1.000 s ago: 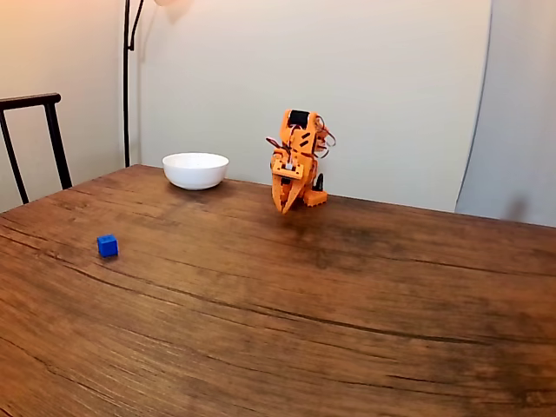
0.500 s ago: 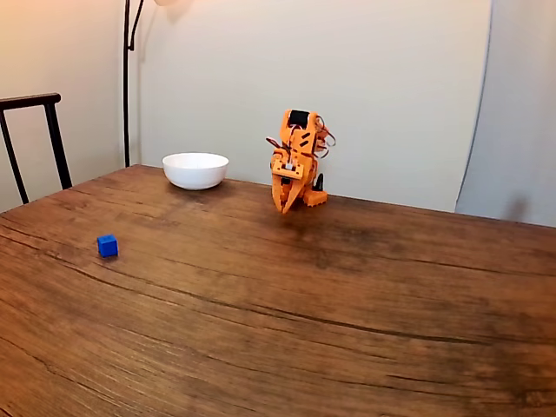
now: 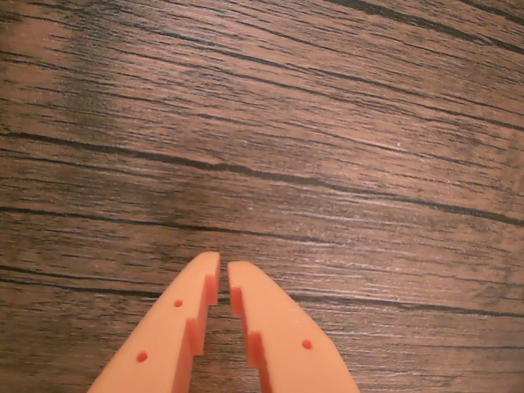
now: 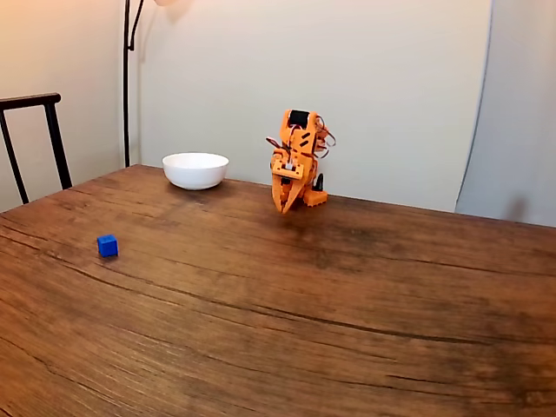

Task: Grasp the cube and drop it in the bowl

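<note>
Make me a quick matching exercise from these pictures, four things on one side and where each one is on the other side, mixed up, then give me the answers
Things, placed as the fixed view shows them:
1. cube
2. bowl
3. gripper
4. chair

Places:
A. far side of the table, left of the arm
B. beyond the table's left edge
C. alone on the wood, near the left side
D. pointing down close over the table, back centre

Pairs: 1-C, 2-A, 3-D, 4-B

Wrist view close above table (image 3: 327,123) (tilted down); fixed view frontal, distant.
</note>
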